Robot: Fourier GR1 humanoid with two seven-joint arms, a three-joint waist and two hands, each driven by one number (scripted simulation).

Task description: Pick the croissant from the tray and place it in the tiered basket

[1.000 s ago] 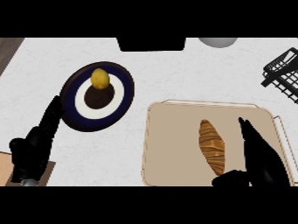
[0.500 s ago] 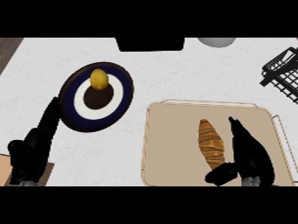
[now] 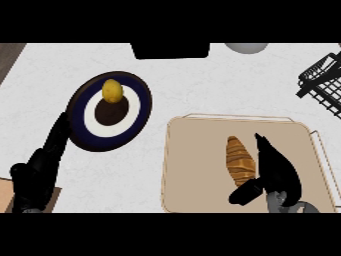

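The croissant [image 3: 239, 159] lies lengthwise on the beige tray [image 3: 195, 170], just to the left of the right hand [image 3: 276, 170], whose fingers [image 3: 265, 147] stretch straight along the pastry's right flank while the thumb [image 3: 245, 191] juts out below its near end. The hand looks open and has hold of nothing yet; whether the fingers already touch the crust cannot be told from this angle. The main risk, as I judge it, is that with the fingers on one side only and the thumb at the end rather than across from them, a closing motion could shove the croissant leftward across the tray instead of trapping it, or catch just the tapered tip so that it pivots and slips. A flaky, curved shape also gives little to bear on, so a pinch near the end would probably let it rotate during the lift. Later, the black wire tiered basket [image 3: 332, 87] stands well beyond the fingertips to the upper right, so the carry is a long one. The left hand [image 3: 40, 172] rests open on the table beside the dark plate [image 3: 136, 112] with its lemon [image 3: 112, 90], out of the way.
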